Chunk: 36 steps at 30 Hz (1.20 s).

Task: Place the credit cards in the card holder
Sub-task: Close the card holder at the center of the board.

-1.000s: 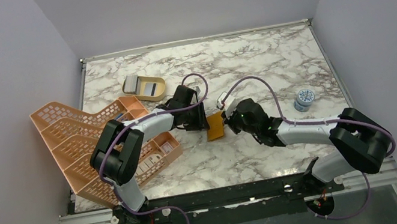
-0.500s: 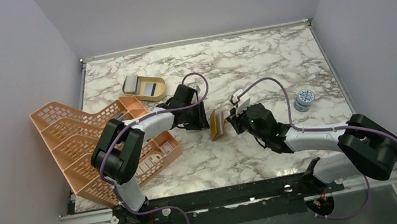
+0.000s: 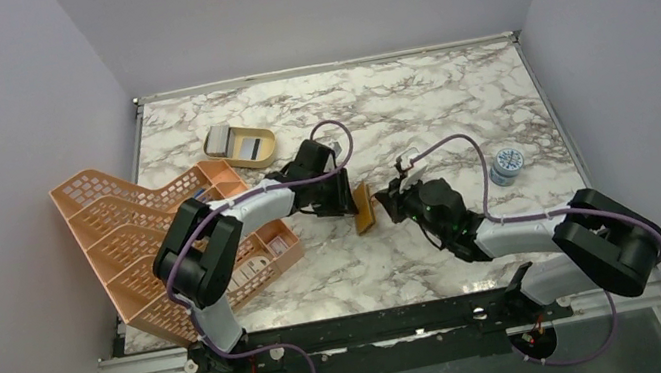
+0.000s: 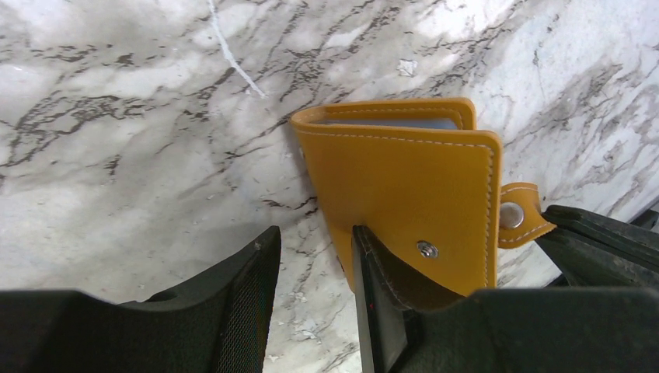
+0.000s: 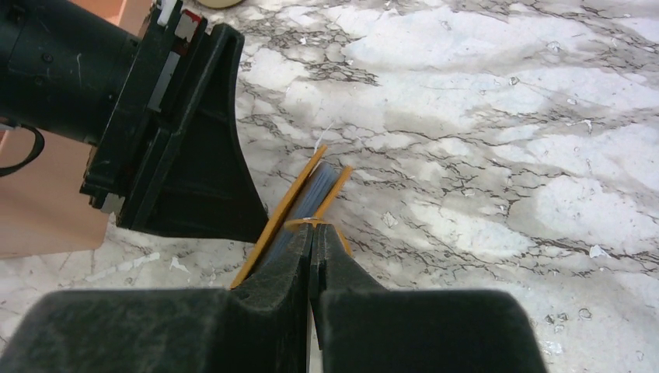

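The card holder (image 4: 404, 186) stands on edge between my two tools. My right tool (image 5: 313, 233) is pinched tight on its snap tab (image 4: 519, 217). My left tool (image 4: 311, 237) is half open and empty, one finger (image 4: 377, 311) against it. Next, I think, I pull it open.

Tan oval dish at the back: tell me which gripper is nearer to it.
Left. The left gripper is front-right of the tan oval dish, at the mustard-orange leather wallet; the right gripper is farther right, across that wallet.
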{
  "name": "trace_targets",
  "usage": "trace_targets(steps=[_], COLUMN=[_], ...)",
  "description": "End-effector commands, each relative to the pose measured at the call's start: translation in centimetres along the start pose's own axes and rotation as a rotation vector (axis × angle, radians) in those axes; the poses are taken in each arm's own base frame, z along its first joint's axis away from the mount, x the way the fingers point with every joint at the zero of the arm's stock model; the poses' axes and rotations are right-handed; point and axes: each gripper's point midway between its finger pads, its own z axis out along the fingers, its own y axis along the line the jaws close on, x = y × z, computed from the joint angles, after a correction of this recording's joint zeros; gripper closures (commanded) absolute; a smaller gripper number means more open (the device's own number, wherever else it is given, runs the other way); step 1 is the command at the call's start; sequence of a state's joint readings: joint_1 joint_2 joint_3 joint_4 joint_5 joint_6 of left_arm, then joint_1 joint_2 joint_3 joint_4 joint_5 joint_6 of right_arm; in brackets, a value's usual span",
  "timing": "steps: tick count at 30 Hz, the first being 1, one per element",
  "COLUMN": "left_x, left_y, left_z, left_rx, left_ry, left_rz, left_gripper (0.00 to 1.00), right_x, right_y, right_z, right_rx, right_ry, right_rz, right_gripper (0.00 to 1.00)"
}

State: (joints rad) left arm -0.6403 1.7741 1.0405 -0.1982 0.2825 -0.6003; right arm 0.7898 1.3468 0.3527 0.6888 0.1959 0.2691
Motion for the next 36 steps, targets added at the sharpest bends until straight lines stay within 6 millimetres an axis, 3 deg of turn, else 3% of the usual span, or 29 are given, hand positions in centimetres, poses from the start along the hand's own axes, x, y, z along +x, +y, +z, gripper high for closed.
trace_targets(steps=[1,18,27,36], left_x=[-1.2,-0.6,-2.2,-4.1], left_y=[-3.1,-2.3,-4.7,-5.1], left_z=[-1.0,1.3,0.2,0.1], left_rx=[0.089,0.038,0.089,0.059], left_ry=[-0.041,-0.01,-0.053,-0.103], left_rz=[0.019,0.035,0.055,0.065], left_gripper=[0.58,0.59,0.59,0.59], right_x=[-1.5,-0.8,-0.6,-0.9], right_y=[0.2,-1.0,-0.8,-0.8], right_z=[0.2,-0.4,-0.5,-0.7], right_rx=[0.005,0.085,0.076,0.074], right_ry=[-0.085,-0.101,-0.108,-0.126], right_rz=[0.101,0.272,0.297,0.319], right_gripper=[0.99,0.99,0.99,0.99])
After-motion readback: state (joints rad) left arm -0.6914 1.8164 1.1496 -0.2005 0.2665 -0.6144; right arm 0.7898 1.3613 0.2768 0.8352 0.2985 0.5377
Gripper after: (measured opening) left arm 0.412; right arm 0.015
